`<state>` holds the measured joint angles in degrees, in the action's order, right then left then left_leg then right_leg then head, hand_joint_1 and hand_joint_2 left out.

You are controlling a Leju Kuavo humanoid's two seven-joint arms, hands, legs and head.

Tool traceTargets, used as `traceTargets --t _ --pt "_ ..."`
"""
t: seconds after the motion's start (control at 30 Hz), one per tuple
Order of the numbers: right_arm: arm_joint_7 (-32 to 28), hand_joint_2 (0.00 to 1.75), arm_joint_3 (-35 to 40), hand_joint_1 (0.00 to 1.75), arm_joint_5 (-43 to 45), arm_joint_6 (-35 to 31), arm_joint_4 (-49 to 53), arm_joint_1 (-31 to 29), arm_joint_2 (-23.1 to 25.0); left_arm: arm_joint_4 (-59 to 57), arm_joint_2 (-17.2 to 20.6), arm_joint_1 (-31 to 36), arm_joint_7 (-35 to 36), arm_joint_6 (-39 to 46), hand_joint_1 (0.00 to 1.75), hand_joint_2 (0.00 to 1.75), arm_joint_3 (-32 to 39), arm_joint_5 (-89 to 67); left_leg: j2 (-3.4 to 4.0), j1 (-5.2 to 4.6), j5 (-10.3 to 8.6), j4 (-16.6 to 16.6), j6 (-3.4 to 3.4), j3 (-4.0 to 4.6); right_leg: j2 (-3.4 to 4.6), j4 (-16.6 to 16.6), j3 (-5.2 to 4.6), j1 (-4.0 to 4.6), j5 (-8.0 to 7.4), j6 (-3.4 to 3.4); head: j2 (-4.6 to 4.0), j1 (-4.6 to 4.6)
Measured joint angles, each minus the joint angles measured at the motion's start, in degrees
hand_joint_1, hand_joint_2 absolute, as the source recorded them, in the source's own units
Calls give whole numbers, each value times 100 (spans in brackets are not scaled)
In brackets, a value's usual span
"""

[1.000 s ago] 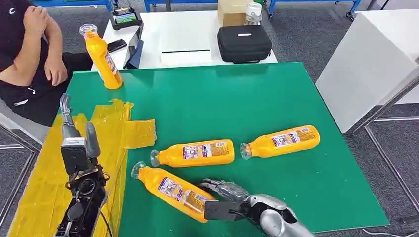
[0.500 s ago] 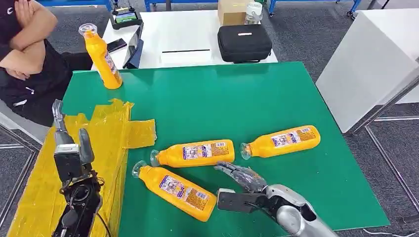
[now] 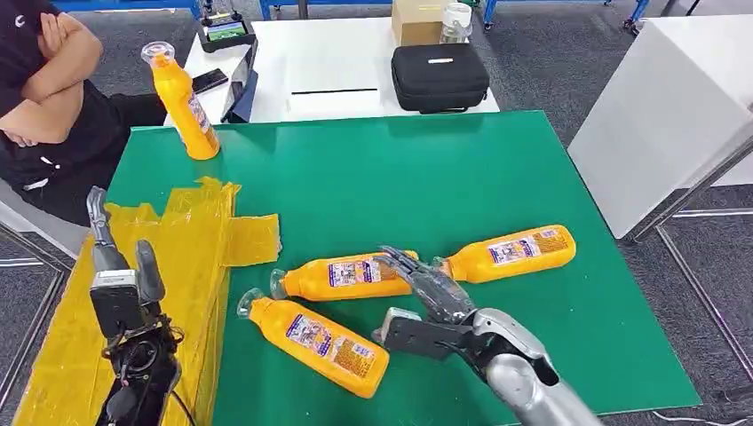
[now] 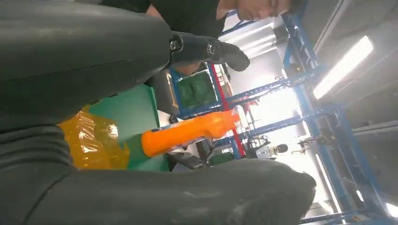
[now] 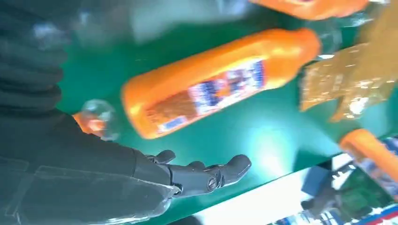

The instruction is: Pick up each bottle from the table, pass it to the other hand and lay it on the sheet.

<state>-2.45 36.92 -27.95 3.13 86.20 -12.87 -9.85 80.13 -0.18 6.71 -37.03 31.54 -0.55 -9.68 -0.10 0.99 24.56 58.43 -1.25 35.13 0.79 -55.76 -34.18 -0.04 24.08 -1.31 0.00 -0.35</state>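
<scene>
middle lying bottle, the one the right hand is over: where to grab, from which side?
Judging by its pose, grip the middle bottle around its labelled body, coming from above. It lies flat, cap toward the sheet, and the right hand hovers open at its base end. The neck looks too narrow.

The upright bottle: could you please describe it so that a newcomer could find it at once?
Start at the green table and go to its far left corner, near the seated person. There stands the upright bottle, orange with a clear cap; the three other orange bottles all lie flat.
</scene>
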Motion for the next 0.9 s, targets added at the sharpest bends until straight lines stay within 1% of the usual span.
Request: traceTargets --t 0.17,0.3,0.43,0.67,0.8,0.9 --pt "183 175 410 0 122 199 -414 -346 517 -2 -35 104 37 26 0 0 -55 2 -3 4 -7 0 5 1 -1 -2 -1 2 0 0 0 -2" --pt "247 175 662 0 227 275 -756 -509 804 -15 -46 186 72 31 0 0 -129 2 -6 4 -7 0 5 4 -2 -3 -3 2 0 0 0 0" --pt "271 175 793 0 271 335 -959 -635 940 -20 -55 225 85 31 0 0 -133 2 -6 3 -7 0 5 6 -2 -2 -4 0 0 0 0 0" --pt "618 175 1167 0 136 472 -1363 -860 1291 -44 -98 411 249 31 0 0 -229 -68 -8 1 -7 0 4 6 -5 -2 -5 0 0 0 0 -2" --pt "754 175 1322 0 -11 463 -1434 -887 1333 -46 -122 446 284 31 0 0 -269 -94 -8 2 -7 0 5 7 -5 -2 -6 0 0 0 0 0" --pt "979 175 1438 0 -257 461 -1466 -909 1333 -46 -131 445 291 26 0 0 -275 -94 -8 2 -7 0 5 8 -5 -2 -7 0 0 0 0 2"
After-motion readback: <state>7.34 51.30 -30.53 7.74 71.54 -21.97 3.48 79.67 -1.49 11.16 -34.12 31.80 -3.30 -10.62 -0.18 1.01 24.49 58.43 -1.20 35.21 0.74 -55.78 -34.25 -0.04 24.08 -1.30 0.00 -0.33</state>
